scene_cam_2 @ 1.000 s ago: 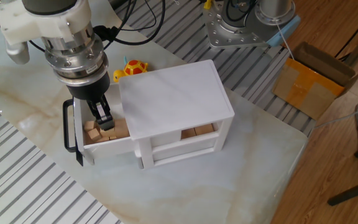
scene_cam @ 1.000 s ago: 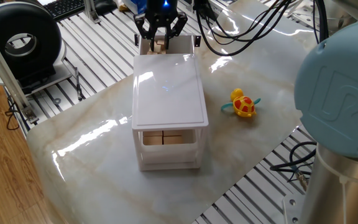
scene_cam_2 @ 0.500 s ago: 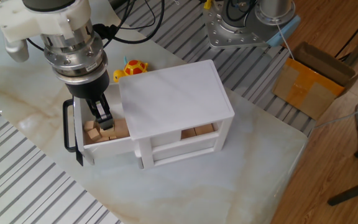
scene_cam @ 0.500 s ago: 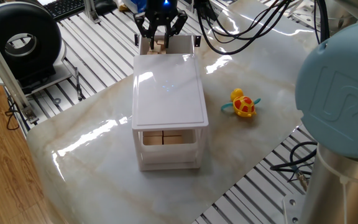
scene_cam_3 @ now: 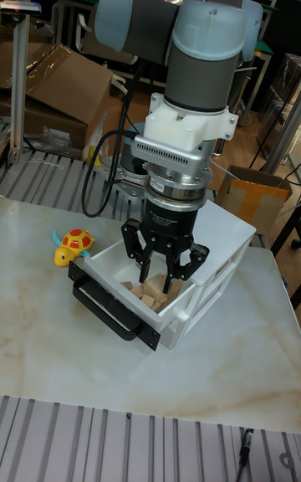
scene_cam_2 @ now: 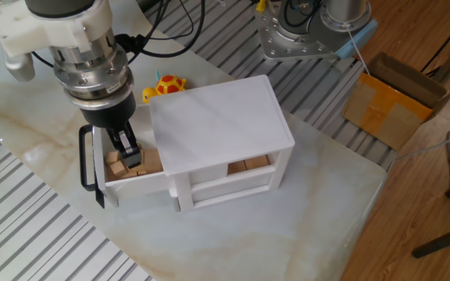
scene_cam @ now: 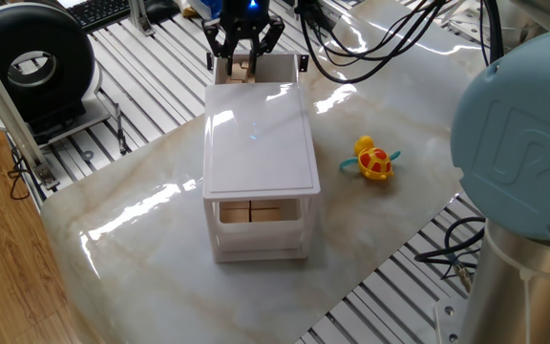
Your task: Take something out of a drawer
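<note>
One fixed view: top drawer [scene_cam: 285, 65] is pulled out on the far side of the cabinet [scene_cam: 259, 143], so the opening step is done. Claw [scene_cam: 243, 59] sits over the open drawer with a tan cube [scene_cam: 244, 67] between its tips. I can't tell from here whether the cube is clear of the drawer floor. Toy turtle [scene_cam: 374, 160] sits on the table [scene_cam: 141, 229], well apart, untouched.

The other fixed view: claw [scene_cam_2: 128, 154] is down inside the drawer [scene_cam_2: 131, 181], which has a black handle [scene_cam_2: 88, 165] at its front. Fingers look narrowed around a cube [scene_cam_2: 134, 162], other cubes [scene_cam_2: 116, 166] lie just beside it on the drawer floor. My read: pinching, barely lifted if at all.

Tall fixed view: best angle. Claw [scene_cam_3: 158, 284] is partly closed, fingertips [scene_cam_3: 140, 275] low among the blocks; a cube [scene_cam_3: 155, 286] sits between them. Contact looks real, but I can't confirm a firm grip.

Status as I judge it: drawer open, cube reached and apparently gripped. Left to do: lift it clear of the drawer walls and set it down outside. The cube is inside the drawer's outline in all three views, so it's not out yet.
</note>
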